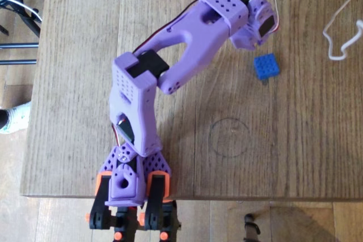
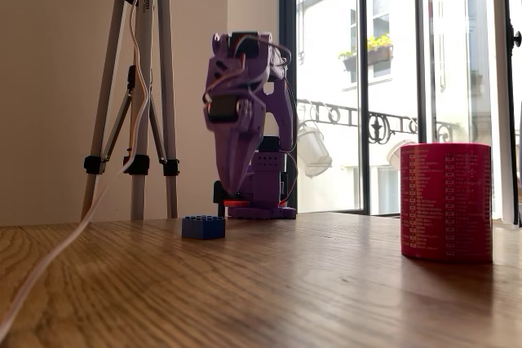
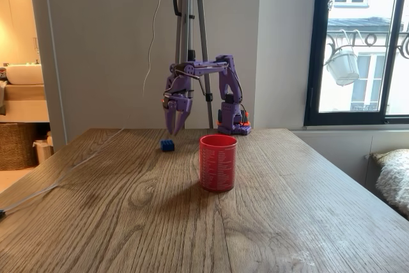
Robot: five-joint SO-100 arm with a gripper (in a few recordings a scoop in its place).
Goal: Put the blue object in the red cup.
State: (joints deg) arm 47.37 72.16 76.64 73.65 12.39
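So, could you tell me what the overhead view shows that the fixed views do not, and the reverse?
Overhead gives the faint ring mark on the table and the arm's orange-clamped base at the table edge. The fixed views give the tripod, the window, the red cup's full side and the gripper hanging shut above the table. Shared: the purple arm, the blue brick lying flat on the wood, the cup, the white cable.

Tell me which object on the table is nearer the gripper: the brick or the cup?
The blue brick: it lies almost under the gripper. The red cup stands farther away.
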